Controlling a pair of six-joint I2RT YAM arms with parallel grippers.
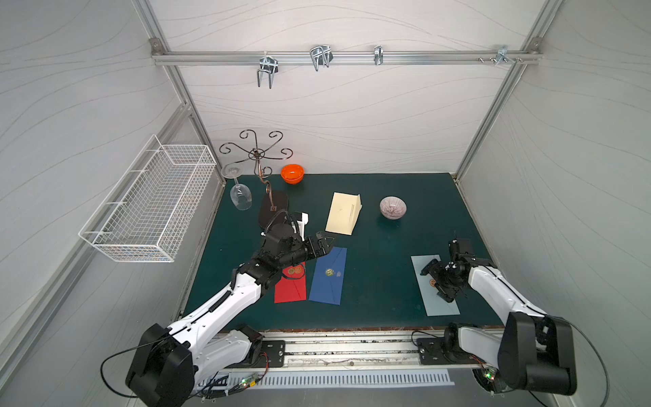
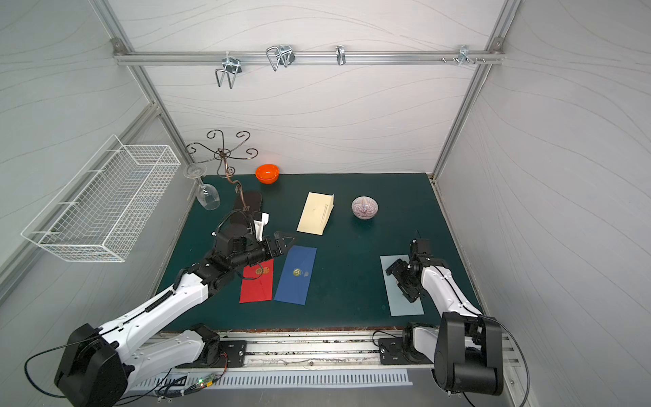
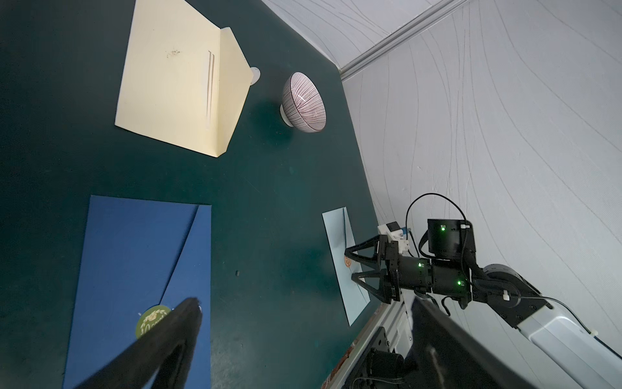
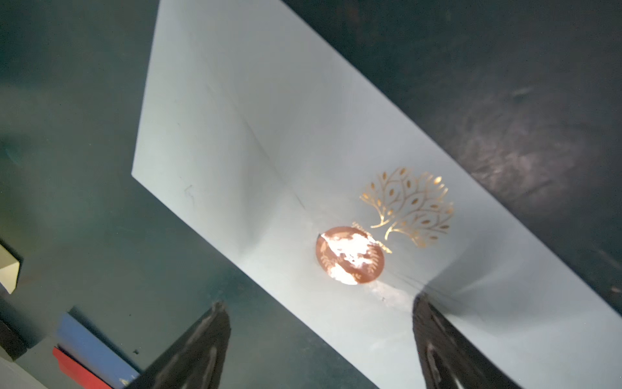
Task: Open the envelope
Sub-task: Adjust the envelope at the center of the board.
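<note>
Pale blue envelope (image 4: 269, 118) lies flat at the right of the surface (image 1: 380, 246), seal (image 4: 350, 255) in place — your right hand (image 3: 350, 262) hangs spread above it, empty, left hand (image 1: 328, 245) spread too — opening not begun.

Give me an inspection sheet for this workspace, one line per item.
Surface: green mat, flat.
Job's things: light blue envelope flat, copper sticker on its flap; blue envelope and red envelope closed; cream envelope flap raised.
Clutter: orange bowl, striped bowl, wine glass, scroll rack toward the back.
Grippers: left gripper open above the blue envelope's far end; right gripper open over the light blue envelope.
Cables: black loops at both arm bases.
Surroundings: wire basket on side wall; hooks on rear rail.
</note>
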